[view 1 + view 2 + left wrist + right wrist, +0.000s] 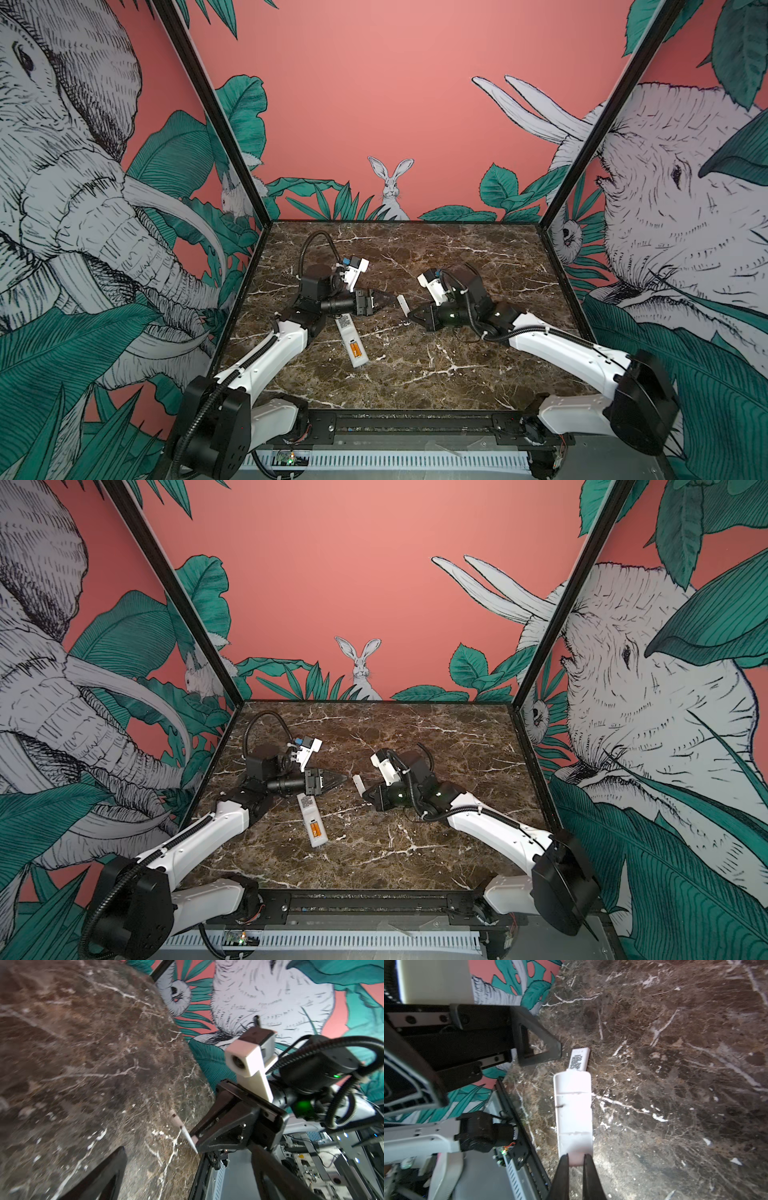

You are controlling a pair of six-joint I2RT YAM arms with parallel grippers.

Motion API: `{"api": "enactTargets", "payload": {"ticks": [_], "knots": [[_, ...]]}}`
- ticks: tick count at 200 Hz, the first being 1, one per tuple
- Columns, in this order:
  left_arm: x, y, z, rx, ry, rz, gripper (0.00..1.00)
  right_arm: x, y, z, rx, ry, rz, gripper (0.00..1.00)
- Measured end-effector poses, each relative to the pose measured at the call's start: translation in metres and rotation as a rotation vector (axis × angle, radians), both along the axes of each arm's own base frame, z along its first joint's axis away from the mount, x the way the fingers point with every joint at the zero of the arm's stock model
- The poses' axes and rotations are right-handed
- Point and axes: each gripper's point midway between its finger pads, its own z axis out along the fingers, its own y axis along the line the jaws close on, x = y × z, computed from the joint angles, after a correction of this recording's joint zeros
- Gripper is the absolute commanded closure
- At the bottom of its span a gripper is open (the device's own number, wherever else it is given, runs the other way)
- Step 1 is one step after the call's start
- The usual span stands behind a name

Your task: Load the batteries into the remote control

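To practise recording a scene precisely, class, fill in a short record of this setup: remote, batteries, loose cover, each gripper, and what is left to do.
remote control: lies flat on the marble table, label side up, compartment open
batteries: orange, lying in the open compartment
cover: off the remote, pinched at one end
right gripper: shut on the cover
left gripper: open, holding nothing
left to do: fit the cover over the compartment

White cover (402,305) over brown marble tabletop (415,374); jungle-animal mural walls (374,104)
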Motion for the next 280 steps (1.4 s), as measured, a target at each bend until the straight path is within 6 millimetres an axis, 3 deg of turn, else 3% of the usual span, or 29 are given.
{"api": "enactTargets", "payload": {"ticks": [39,77,142,185,261,280], "knots": [[-0.013,-0.023,0.022,-0.092,-0.078,-0.108,0.02,-0.021,0.002,0.033,0.148,0.019,0.059,0.91],[-0.015,-0.029,0.045,-0.185,-0.105,-0.158,0.05,-0.032,0.004,0.062,0.267,-0.001,0.105,0.91],[-0.042,-0.026,0.086,-0.281,-0.188,-0.250,0.12,-0.024,0.010,0.081,0.416,-0.028,0.127,0.91],[-0.049,-0.021,0.092,-0.267,-0.222,-0.245,0.38,-0.020,0.014,0.087,0.496,-0.027,0.155,0.90],[-0.044,-0.023,0.079,-0.224,-0.194,-0.231,0.73,-0.021,0.015,0.097,0.549,-0.044,0.174,0.87],[-0.044,-0.023,0.077,-0.215,-0.189,-0.230,0.78,-0.020,0.015,0.095,0.551,-0.043,0.172,0.87]]}}
